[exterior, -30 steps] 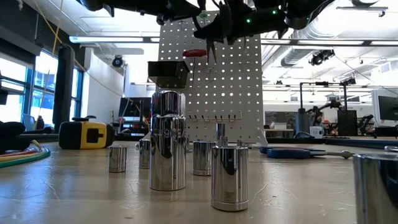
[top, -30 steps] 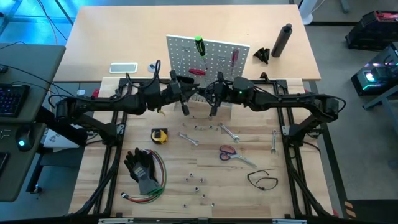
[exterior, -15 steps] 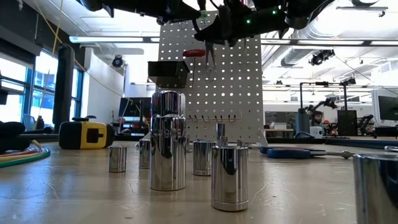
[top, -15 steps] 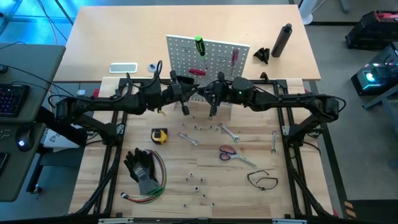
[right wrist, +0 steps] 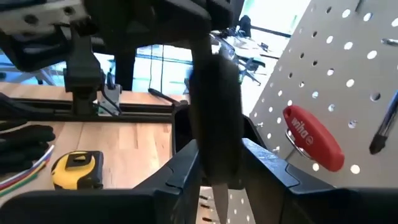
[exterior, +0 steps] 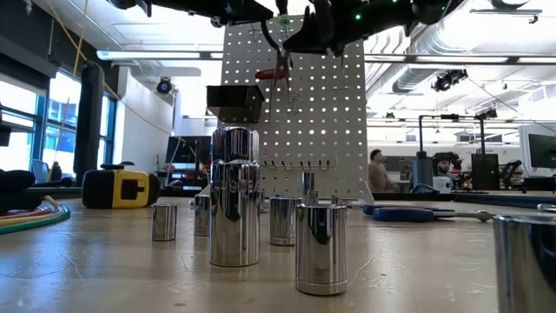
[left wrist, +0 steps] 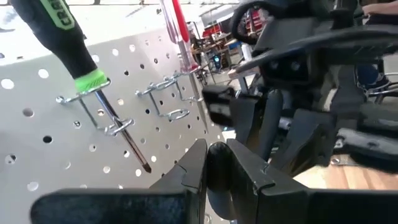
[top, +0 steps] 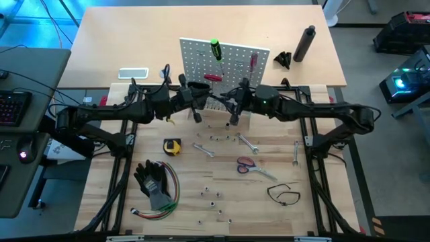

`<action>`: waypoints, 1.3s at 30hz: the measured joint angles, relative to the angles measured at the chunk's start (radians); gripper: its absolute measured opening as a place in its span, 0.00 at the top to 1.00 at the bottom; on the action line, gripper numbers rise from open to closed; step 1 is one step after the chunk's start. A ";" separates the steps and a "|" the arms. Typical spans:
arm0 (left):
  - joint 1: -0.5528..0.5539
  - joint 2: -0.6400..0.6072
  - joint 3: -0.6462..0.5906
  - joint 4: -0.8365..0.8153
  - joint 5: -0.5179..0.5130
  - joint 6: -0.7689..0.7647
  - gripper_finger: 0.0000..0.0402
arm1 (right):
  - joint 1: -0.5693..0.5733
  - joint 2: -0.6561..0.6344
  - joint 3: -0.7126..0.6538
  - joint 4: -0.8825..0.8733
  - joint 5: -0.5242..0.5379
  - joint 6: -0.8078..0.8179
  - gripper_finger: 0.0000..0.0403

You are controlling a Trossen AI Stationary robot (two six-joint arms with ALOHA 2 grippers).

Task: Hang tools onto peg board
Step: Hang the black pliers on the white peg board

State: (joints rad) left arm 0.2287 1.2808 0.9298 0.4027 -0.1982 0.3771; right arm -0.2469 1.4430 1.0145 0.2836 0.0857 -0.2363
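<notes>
High view: both arms met before peg board (top: 225, 60). Right end effector (top: 234, 115) held its jaws part open; left end effector (top: 195, 112) pinched shut, steadying. Wrenches (top: 248, 142), scissors (top: 246, 165) waited on tabletop (top: 329, 222).

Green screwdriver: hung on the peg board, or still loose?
Hung. The green screwdriver sits in wire hooks on the peg board, tip down; neither gripper is touching it.
</notes>
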 joint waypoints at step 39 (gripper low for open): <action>0.022 0.049 0.002 0.180 0.032 -0.013 0.91 | 0.089 -0.070 0.000 0.088 0.177 -0.113 0.91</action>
State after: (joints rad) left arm 0.2510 1.3302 0.9321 0.5829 -0.1657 0.3637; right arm -0.1577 1.3731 1.0142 0.3718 0.2622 -0.3492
